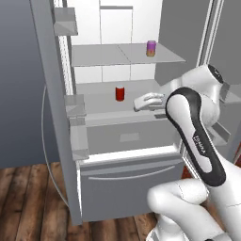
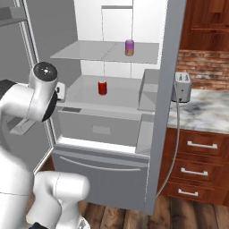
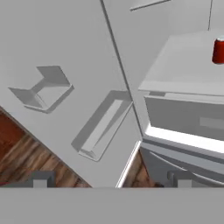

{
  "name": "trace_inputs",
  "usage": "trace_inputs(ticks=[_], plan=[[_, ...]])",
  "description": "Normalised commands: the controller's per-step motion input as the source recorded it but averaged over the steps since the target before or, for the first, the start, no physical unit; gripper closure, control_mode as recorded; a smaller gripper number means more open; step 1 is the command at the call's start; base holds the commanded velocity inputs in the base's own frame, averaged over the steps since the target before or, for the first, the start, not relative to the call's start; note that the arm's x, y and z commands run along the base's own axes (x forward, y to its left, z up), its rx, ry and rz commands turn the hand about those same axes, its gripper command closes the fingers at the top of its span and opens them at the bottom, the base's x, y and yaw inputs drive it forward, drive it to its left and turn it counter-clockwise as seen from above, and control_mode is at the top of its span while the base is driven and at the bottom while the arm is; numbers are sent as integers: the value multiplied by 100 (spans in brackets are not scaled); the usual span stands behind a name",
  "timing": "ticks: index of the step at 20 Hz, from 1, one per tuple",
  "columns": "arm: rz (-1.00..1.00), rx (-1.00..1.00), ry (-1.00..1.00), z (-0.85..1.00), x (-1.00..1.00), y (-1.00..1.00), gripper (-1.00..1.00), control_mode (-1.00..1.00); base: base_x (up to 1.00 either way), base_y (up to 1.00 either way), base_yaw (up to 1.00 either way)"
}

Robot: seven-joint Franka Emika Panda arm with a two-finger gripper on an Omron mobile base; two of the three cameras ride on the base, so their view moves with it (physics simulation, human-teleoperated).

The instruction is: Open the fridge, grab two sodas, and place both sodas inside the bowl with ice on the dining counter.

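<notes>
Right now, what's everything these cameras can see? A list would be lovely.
fridge: one, grey, both doors open, white inside, bottom drawer shut
red soda can: one, upright on the lower shelf
purple soda can: one, orange-tan base, upright on the upper shelf
door bins: several, grey, on the inside of the doors
toaster: one, silver, on the marble counter right of the fridge
marble counter: one, white-grey, on reddish wood drawers
brick wall: red, behind the toaster
wood floor: brown planks
gripper: one, white, open, in front of the fridge, holding nothing
</notes>
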Motion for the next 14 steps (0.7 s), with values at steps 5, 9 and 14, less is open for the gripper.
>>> trace_inputs(ticks=[5,9,14], plan=[[-18,-21,-11,-59,-40,-65,-100,-100,0,0,0],[-24,-17,-5,-38,-19,-26,-100,-100,0,0,0],[-10,-12,1,-30,-2,-25,-100,-100,0,0,0]])
